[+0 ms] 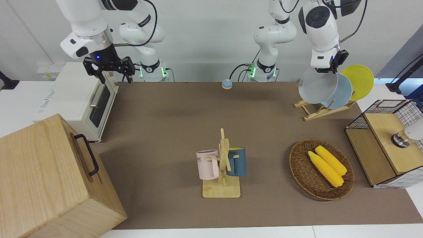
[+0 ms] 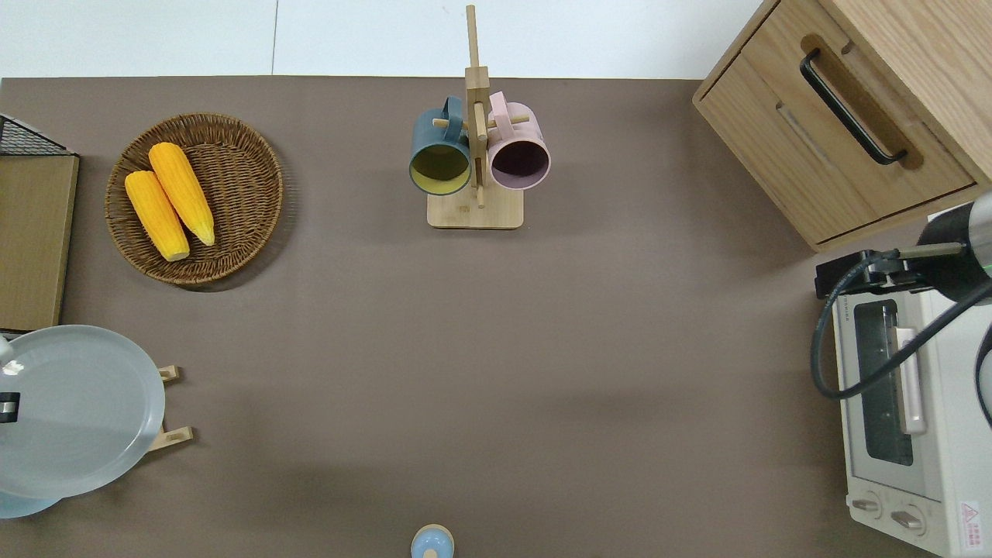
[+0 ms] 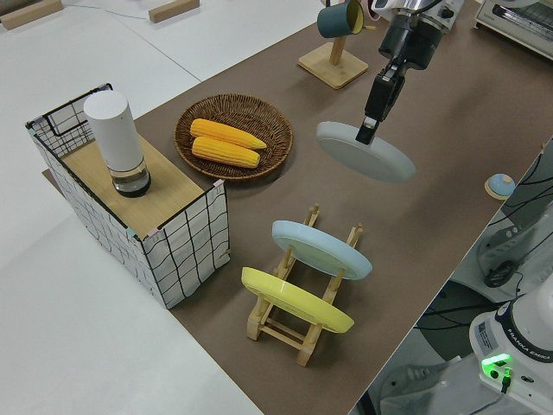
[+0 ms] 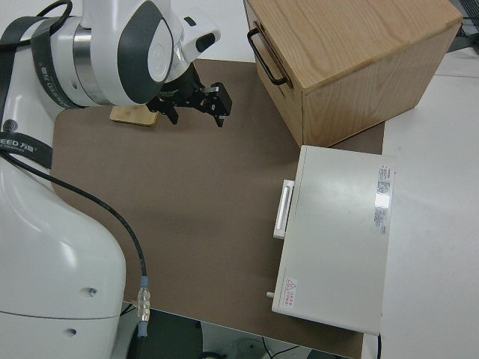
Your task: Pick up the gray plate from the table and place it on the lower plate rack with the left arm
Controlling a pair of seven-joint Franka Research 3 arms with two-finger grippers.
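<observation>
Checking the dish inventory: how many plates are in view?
3. The gray plate is held in the air by the left hand; the light blue plate and yellow plate stand in the plate rack.
</observation>
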